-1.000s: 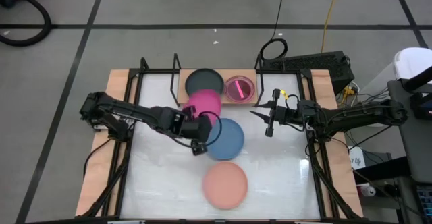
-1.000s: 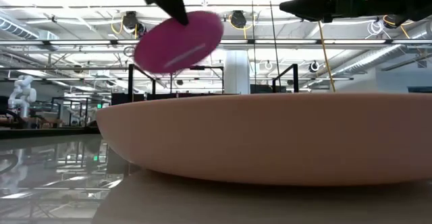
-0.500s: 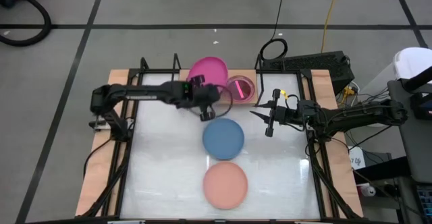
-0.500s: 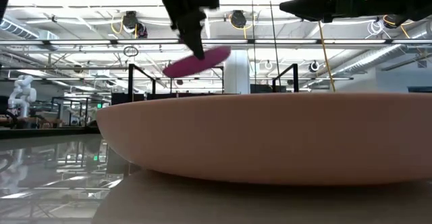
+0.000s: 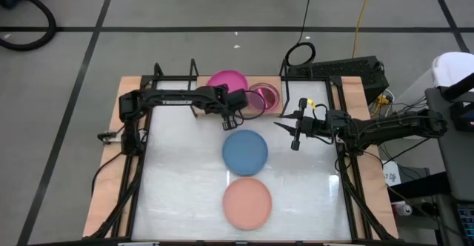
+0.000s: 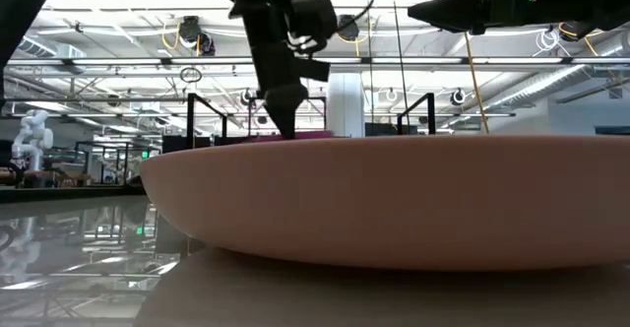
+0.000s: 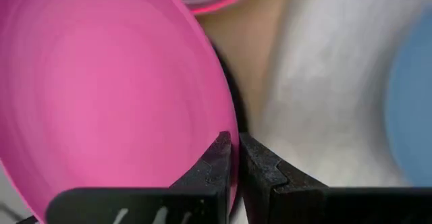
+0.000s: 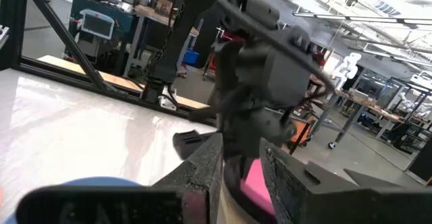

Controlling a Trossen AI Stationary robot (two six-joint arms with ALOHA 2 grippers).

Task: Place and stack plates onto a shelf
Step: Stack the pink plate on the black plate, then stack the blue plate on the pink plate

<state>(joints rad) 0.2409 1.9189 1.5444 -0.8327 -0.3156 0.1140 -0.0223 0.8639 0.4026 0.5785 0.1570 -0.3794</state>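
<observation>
The magenta plate (image 5: 227, 81) lies about level over the shelf (image 5: 275, 83) at the table's far edge, beside a pink plate (image 5: 263, 98). My left gripper (image 5: 233, 115) is shut on its near rim; in the low view only a magenta sliver (image 6: 307, 134) shows under the fingers. The blue plate (image 5: 245, 152) and the salmon plate (image 5: 247, 203) lie flat on the white tabletop. My right gripper (image 5: 294, 135) hovers open to the right of the blue plate, holding nothing. My left gripper pinches the magenta plate's rim (image 7: 228, 126) on the side nearest the blue plate, one finger (image 7: 214, 163) over the plate's upper face and the other outside it. The fingers slant down from above and from the near side. The plate sits about level; whether it rests on the shelf I cannot tell.
Black rod uprights (image 5: 194, 72) stand on either side of the shelf's bay. The salmon plate (image 6: 394, 199) fills the low view's foreground. White tabletop lies bare left of the blue and salmon plates. Cables and a box (image 5: 348, 72) sit beyond the far right corner.
My left gripper has carried the magenta plate from above the blue plate toward the far edge and down onto the shelf's place. The plate has tipped from steeply tilted to about level and now covers the black plate that stood there. The grip stays shut on the rim.
</observation>
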